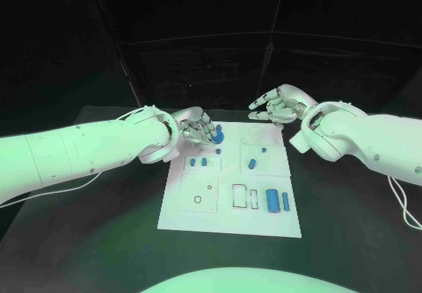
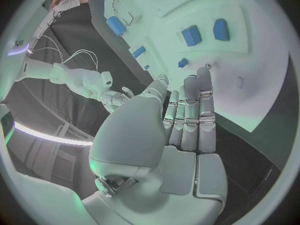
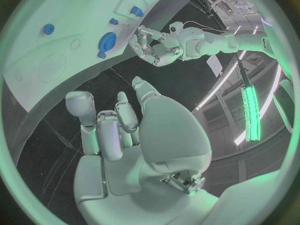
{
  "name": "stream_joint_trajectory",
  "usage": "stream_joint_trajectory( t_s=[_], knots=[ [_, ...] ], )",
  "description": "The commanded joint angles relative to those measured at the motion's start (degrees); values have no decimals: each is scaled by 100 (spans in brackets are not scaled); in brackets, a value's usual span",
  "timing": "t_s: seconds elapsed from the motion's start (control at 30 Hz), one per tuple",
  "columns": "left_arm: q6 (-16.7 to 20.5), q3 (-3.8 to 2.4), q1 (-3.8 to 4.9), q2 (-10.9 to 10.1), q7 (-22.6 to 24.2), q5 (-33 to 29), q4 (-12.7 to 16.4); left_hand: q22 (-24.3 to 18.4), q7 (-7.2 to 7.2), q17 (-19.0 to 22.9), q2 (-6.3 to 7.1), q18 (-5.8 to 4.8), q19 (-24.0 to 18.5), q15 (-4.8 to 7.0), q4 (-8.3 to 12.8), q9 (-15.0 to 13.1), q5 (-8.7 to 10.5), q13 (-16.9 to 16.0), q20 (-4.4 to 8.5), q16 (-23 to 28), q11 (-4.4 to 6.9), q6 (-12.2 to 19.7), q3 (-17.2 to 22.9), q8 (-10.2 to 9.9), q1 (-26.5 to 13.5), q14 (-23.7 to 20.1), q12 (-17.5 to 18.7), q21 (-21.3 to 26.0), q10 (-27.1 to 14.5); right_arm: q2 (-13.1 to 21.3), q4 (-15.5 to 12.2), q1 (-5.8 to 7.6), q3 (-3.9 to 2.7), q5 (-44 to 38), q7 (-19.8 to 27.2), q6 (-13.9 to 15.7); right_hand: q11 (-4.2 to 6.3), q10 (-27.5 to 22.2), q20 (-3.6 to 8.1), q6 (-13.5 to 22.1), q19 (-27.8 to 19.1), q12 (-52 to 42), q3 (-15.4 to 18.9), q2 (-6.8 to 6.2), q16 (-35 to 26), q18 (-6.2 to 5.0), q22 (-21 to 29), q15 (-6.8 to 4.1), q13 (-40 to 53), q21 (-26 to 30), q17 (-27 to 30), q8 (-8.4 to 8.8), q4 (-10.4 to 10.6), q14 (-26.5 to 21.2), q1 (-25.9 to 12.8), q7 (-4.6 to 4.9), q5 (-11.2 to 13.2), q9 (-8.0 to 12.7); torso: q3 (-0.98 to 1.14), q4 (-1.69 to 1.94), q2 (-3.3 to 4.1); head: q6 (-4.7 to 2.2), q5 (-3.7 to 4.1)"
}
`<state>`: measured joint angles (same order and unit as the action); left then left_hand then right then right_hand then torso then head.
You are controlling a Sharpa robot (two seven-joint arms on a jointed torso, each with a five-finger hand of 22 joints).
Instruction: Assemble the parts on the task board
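Observation:
The white task board (image 1: 230,201) lies in the middle of the black table. My left hand (image 1: 198,130) hovers over its far left corner with fingers stretched out side by side (image 2: 187,112), holding nothing. A round blue part (image 1: 217,135) sits just beside its fingertips and stands apart from them in the right wrist view (image 3: 106,42). My right hand (image 1: 280,105) hangs above the board's far right edge, fingers apart and loosely bent (image 3: 115,130), empty. Two small blue blocks (image 1: 197,162), a short blue piece (image 1: 252,163) and two blue cylinders (image 1: 277,200) lie on the board.
White outlined recesses (image 1: 199,194) mark the board's near left part. A thin white cable (image 1: 132,115) runs along my left arm. Black table surface surrounds the board on all sides.

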<state>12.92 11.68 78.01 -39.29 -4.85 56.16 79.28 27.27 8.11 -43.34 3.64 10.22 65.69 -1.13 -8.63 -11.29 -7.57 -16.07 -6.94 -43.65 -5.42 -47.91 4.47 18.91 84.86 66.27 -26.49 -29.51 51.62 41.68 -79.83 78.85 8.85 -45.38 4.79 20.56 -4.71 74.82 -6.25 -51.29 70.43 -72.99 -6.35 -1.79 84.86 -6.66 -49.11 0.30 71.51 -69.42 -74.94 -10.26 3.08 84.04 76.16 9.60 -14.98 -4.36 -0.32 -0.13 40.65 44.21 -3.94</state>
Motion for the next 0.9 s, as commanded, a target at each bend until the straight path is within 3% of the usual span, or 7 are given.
stream_joint_trajectory(
  t_s=[0.03,0.07,0.17,0.33,0.43,0.6,0.9],
  knots=[
    [19,0,-12,81,813,839,-107,-47,-13,88,24,21,73,-3,80,103,-31,226,-4,49,-23,-114,37,-158,119,42,228,56,23,-5,-17,10,-3,2,57,-3,35,-3,22,-8,-9,18,22,30,-37,-66,5,-38,-5,17,-432,-36,-1,350,-10,-21,-9,10,-2,-7,8,-17,15],
    [-6,2,-20,114,843,1001,-147,-76,-12,161,57,10,141,10,112,195,-23,414,-3,59,-23,-199,42,-305,135,91,394,84,82,-7,-21,10,-3,2,61,-1,35,-3,22,-8,-9,18,22,30,-37,-66,5,-38,-5,17,-432,-36,-1,350,-10,-21,-9,10,-3,-3,7,-19,21],
    [-48,4,-52,221,895,1485,-281,-35,-49,194,105,28,411,54,201,307,-34,631,56,-151,5,-312,52,-493,188,370,549,-20,198,-14,-30,10,-3,2,71,2,36,0,22,-8,-8,14,22,33,-38,-66,6,-38,-1,18,-430,-38,0,349,-9,-21,-12,10,0,1,-2,-16,35],
    [-169,6,-81,336,838,1990,-429,229,-99,-1348,138,19,960,154,252,417,-33,853,158,-1959,67,-424,68,-689,172,1355,703,-447,297,-20,-34,10,-3,2,75,2,36,0,22,-8,-8,14,22,33,-38,-66,6,-38,-1,18,-430,-38,0,349,-9,-21,-12,10,1,4,-1,-20,40],
    [-289,7,-98,414,765,2256,-533,1192,-123,-2046,157,-125,1363,230,266,471,-34,969,234,-2699,93,-487,76,-791,144,1687,784,-1415,322,-26,-34,10,-3,2,77,2,36,0,22,-8,-8,14,22,33,-38,-66,6,-38,-1,18,-430,-38,0,349,-9,-21,-12,10,4,2,-7,-19,36],
    [-472,8,-117,504,663,2507,-657,1571,-158,-2233,167,-166,1500,347,272,510,-32,1076,330,-2939,138,-551,77,-869,107,1793,889,-1787,284,-33,-34,10,-3,2,80,5,36,0,22,-8,-8,14,22,33,-38,-66,6,-38,-1,18,-430,-38,0,349,-9,-21,-12,10,-2,-2,-3,-27,43],
    [-614,7,-149,700,612,2623,-864,1808,-199,-2273,142,-204,1581,399,265,533,-35,1144,381,-3028,177,-641,90,-918,81,1852,942,-2011,351,-49,-30,10,-3,2,89,23,37,3,22,-9,-3,12,21,38,-37,-64,-2,-39,1,15,-434,-41,1,350,-7,-22,-19,10,1,2,-1,-24,37]
  ],
)
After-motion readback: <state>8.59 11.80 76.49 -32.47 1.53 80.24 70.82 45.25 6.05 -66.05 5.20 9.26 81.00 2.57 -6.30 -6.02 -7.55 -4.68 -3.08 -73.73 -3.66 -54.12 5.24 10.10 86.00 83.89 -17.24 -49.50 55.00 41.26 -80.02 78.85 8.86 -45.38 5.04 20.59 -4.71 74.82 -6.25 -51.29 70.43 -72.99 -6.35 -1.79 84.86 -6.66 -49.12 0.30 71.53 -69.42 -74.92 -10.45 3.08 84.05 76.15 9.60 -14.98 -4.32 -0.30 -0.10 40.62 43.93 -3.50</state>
